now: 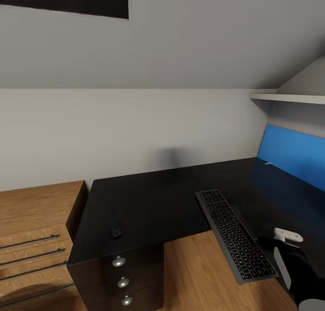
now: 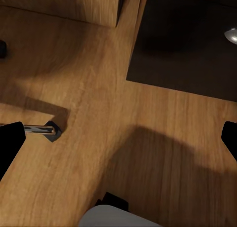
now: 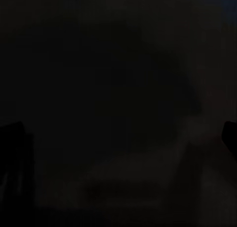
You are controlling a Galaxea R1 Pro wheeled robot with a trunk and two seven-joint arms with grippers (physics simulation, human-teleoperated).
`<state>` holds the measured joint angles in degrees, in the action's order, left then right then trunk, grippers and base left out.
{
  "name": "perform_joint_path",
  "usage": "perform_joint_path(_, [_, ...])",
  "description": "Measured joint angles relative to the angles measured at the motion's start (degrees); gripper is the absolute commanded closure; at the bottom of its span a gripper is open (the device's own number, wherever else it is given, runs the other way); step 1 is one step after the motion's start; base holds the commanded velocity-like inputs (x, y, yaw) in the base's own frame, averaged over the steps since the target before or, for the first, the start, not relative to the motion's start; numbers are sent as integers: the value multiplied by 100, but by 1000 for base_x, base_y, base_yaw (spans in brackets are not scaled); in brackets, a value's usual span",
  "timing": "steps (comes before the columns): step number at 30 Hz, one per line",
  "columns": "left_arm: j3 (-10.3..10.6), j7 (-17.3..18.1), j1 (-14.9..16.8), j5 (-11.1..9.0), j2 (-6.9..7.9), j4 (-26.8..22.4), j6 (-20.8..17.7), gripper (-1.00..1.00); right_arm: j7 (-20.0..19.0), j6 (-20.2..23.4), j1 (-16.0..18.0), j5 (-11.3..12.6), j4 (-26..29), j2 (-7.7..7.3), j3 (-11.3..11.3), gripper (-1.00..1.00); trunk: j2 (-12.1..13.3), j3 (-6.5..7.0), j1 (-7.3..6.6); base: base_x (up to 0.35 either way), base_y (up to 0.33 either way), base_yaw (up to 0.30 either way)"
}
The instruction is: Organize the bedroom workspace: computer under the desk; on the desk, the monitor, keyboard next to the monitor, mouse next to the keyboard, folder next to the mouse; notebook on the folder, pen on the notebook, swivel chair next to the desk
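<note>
The desk [image 1: 144,202] has a glossy black top. The silver-grey keyboard [image 1: 234,234] lies slantwise on it at the right, its near end past the desk's front edge. The small black mouse [image 1: 116,232] sits near the desk's left front corner, far from the keyboard. My right arm [image 1: 291,261] hangs by the keyboard's near end. The right gripper [image 3: 121,138] stands open over a dark glossy surface, nothing between its fingertips [image 3: 12,138]. My left gripper [image 2: 118,138] is open too, pointing down at the wooden floor beside the desk's drawer unit [image 2: 187,54].
A light wooden chest of drawers [image 1: 36,229] stands against the desk's left side. A blue wall panel [image 1: 293,155] and a white shelf [image 1: 289,96] are at the right. Low over the floor lies a chrome bar with a dark tip [image 2: 42,130]. Wooden floor [image 1: 198,275] runs under the keyboard's end.
</note>
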<state>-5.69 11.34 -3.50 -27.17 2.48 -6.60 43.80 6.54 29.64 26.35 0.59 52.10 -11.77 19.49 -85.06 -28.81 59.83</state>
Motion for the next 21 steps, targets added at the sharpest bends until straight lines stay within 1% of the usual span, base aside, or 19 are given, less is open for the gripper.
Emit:
perform_joint_path(3, [0, -3, -3, 0, 0, 0, -3, -100, -11, -10, 0, 3, 28, -3, 8, -100, 0, 0, 0, 0, 0, 0])
perform_joint_path(11, [7, -10, -3, 0, -6, 0, -20, -100, -121, -34, 0, 11, 537, -1, 35, -100, 0, 0, 0, 0, 0, 0])
perform_joint_path(21, [16, -23, -1, 0, -1, 0, -29, -100, -169, -41, 0, 10, 796, -5, 55, -100, 0, 0, 0, 0, 0, 0])
